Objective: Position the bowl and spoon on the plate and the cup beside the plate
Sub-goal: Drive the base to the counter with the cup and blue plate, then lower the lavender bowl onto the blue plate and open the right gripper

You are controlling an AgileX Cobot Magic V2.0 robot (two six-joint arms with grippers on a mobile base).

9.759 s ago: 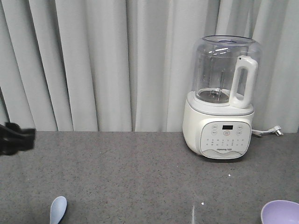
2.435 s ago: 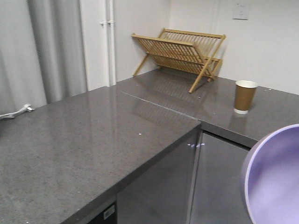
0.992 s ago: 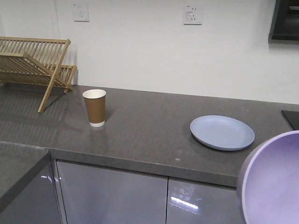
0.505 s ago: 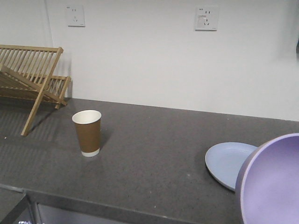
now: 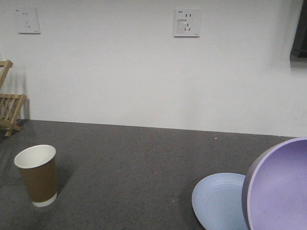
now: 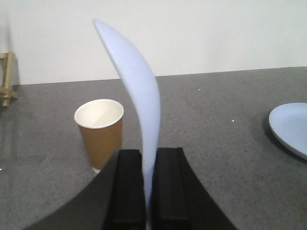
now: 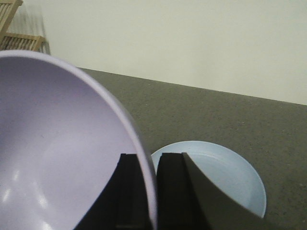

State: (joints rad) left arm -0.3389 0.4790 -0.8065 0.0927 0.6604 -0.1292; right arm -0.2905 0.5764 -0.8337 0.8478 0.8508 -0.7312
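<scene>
My right gripper (image 7: 149, 191) is shut on the rim of the lavender bowl (image 7: 57, 158), held tilted in the air; the bowl (image 5: 280, 187) fills the lower right of the front view. Below and just beyond it lies the light-blue plate (image 7: 216, 177), flat on the dark counter, seen too as plate (image 5: 218, 203). My left gripper (image 6: 148, 187) is shut on the handle of the pale blue spoon (image 6: 136, 91), which stands upright above the jaws. The brown paper cup (image 6: 100, 132) stands upright behind the spoon, left of the plate; in the front view the cup (image 5: 37, 175) is at lower left.
The dark speckled counter (image 5: 129, 167) runs to a white wall with a socket (image 5: 187, 22) and a second socket (image 5: 26, 20). A wooden dish rack (image 5: 7, 103) pokes in at the far left. A dark object (image 5: 300, 33) hangs at the upper right.
The view has swung round from the blender corner to this counter and moved closer. Cup and plate now sit lower and nearer in the front view. The bowl stays held at lower right.
</scene>
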